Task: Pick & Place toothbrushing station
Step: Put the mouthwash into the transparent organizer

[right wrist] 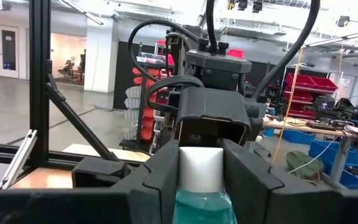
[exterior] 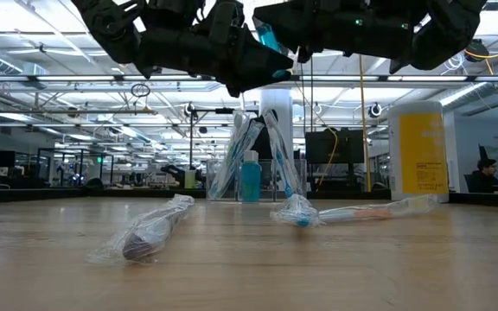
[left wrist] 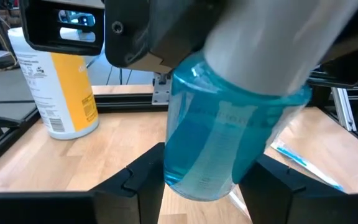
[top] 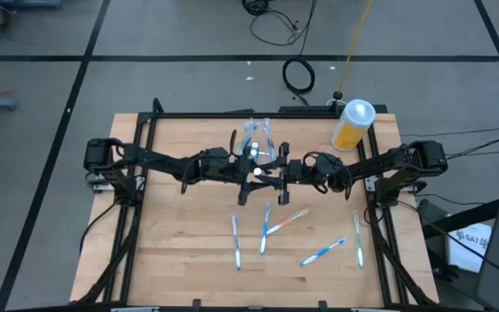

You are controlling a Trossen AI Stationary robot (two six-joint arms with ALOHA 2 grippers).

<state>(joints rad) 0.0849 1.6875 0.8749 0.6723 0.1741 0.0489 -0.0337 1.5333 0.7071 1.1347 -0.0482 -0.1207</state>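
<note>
Above mid-table, I've got both arms meeting over one teal mouthwash bottle (left wrist: 225, 130). My left gripper (left wrist: 204, 180) has its fingers pinched on the bottle body, and my right gripper (right wrist: 199, 165) is clamped on the white cap end, so it reads to me as a handover in the air.

Progress: partly done, I'd say. The clear cup (top: 258, 137) at the back of the table already has several brushes standing in it, and another teal bottle (exterior: 250, 177) stands by it in the low view. Still left are five wrapped toothbrushes (top: 265, 230) lying loose on the near half, well apart from the cup, plus the bottle I'm holding.

Surface is a pale wood tabletop (top: 171, 243) inside a black frame. A yellow bottle (top: 352, 126) stands at the back right corner. Beyond is an open lab: grey floor, cables, monitors, a seated person (exterior: 485, 173) far right.
</note>
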